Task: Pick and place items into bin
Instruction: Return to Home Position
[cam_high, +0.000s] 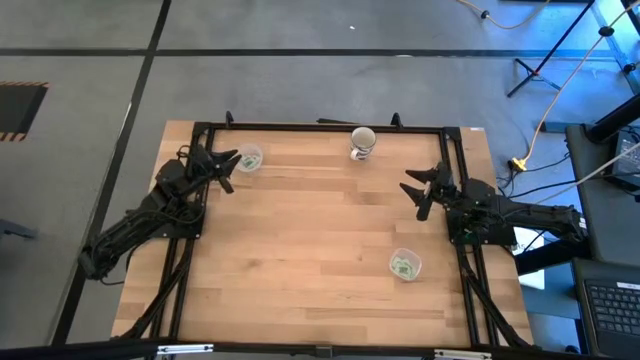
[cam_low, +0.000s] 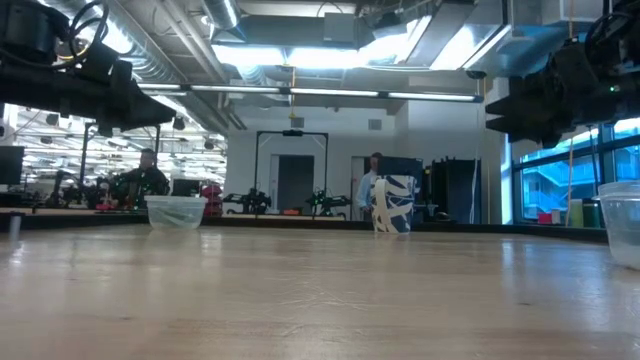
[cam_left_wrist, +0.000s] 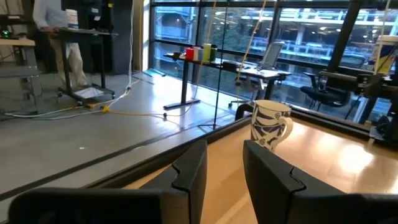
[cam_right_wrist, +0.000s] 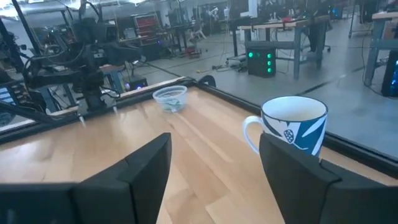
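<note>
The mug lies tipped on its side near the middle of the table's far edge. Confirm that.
Not tipped: the mug stands upright near the middle of the table's far edge, as the right wrist view shows.

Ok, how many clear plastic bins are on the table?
2. The far-left bin stands by the back edge of the table; the near-right bin stands toward its front. None seems hidden.

Mug far edge centre; bin far left; second bin near right.
</note>
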